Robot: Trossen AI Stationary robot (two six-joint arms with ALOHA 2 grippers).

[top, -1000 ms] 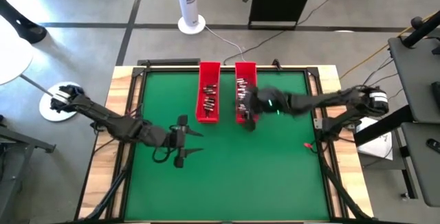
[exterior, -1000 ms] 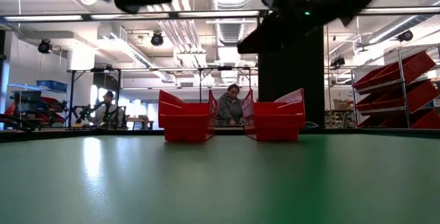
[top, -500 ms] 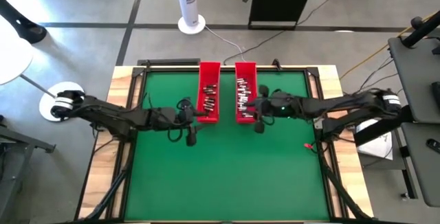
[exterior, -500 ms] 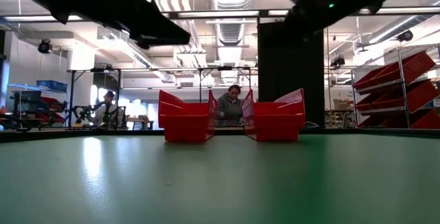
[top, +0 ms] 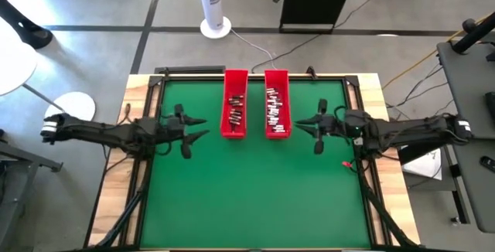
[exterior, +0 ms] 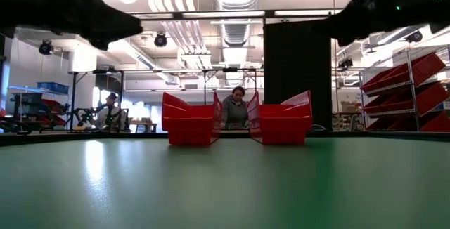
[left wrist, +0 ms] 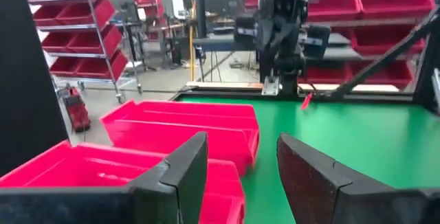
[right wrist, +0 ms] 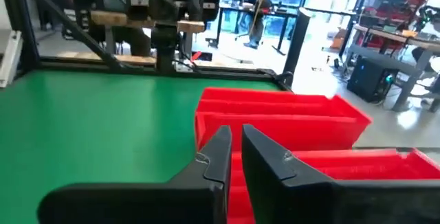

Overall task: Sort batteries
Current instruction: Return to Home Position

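Batteries [top: 272, 107] sit in both red bins [top: 236, 76], worktop [top: 247, 198] 12 o'clock. L gripper [top: 203, 127] at bins' 9 o'clock, spread, empty. R gripper [top: 300, 124] at 3 o'clock, nearly pressed together, empty. Homing: keep height, pull outward, avoid bin walls.

You have a smooth green counter [top: 247, 190] with a matt top that takes a faint sheen, and a pale raw-wood rim [top: 370, 83]. The two long red rectangular trays [top: 233, 134] look like glossy hard plastic, and the tiny silvery cylindrical batteries [top: 272, 107] in them glint like bare metal.
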